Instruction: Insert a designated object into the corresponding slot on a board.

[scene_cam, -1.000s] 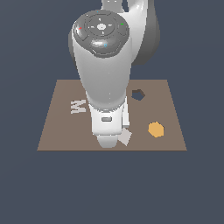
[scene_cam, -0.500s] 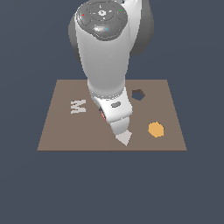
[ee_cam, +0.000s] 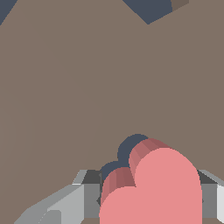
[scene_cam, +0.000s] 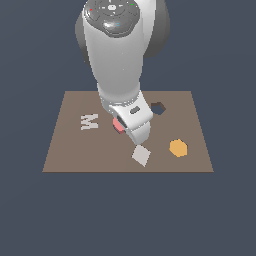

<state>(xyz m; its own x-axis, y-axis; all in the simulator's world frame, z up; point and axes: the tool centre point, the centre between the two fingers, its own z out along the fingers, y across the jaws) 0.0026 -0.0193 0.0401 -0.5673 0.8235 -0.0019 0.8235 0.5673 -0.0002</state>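
The salmon-pink heart block (ee_cam: pixel 153 188) sits clamped between the claw's (ee_cam: pixel 151 192) grey fingers (ee_cam: pixel 65 203), and just beyond it a sliver of the dark navy heart slot (ee_cam: pixel 131 148) shows in the brown board (ee_cam: pixel 65 87). In the exterior view the pale grey square (scene_cam: pixel 141 155) lies on the board just below the claw (scene_cam: pixel 120 126), with the orange hexagon (scene_cam: pixel 178 148) off to the exterior view's right, the pale letter M (scene_cam: pixel 89 121) to its left, and the dark pentagon-like cutout (scene_cam: pixel 158 107) behind the arm.

bare board (ee_cam: pixel 65 87) around heart slot (ee_cam: pixel 131 148)

Glossy white arm (scene_cam: pixel 117 65) — dark grey joint cap (scene_cam: pixel 111 12)
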